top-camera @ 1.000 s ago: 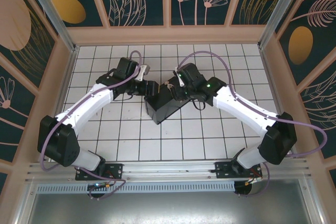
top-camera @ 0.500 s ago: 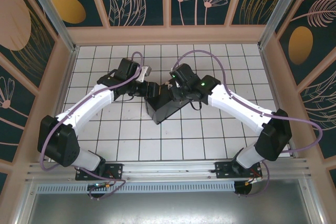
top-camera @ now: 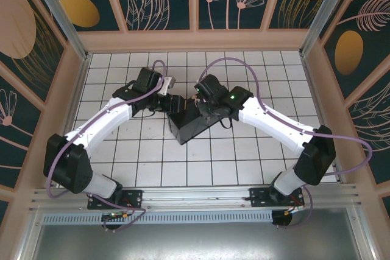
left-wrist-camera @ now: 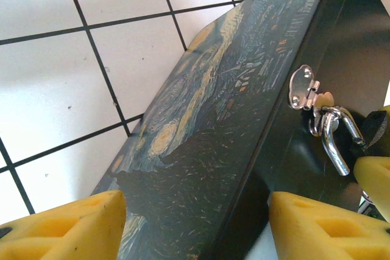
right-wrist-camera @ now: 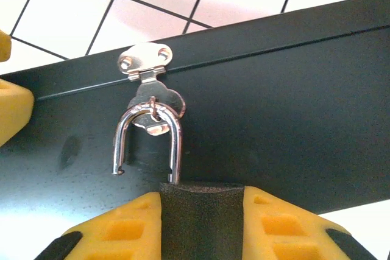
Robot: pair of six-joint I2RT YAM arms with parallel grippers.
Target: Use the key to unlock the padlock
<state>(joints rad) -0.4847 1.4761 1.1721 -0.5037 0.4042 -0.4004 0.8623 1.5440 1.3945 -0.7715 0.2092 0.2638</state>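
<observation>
The right hand [right-wrist-camera: 201,218] pinches the padlock [right-wrist-camera: 198,194], probably light and stiff, by its dark body, the best hold. Its slippery-looking shackle [right-wrist-camera: 148,135] hooks the hasp [right-wrist-camera: 145,59] just beyond the fingertips [right-wrist-camera: 122,229]. The left hand [left-wrist-camera: 195,223] straddles the box [left-wrist-camera: 201,120]; I cannot tell if it grips.

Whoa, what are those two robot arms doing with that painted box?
The right gripper is pinching the tiny padlock hanging from the latch on the dark box's front. One leg of its silver shackle looks popped free, so it seems unlocked but still hooked on. The left gripper straddles the box's end, probably steadying it.
</observation>
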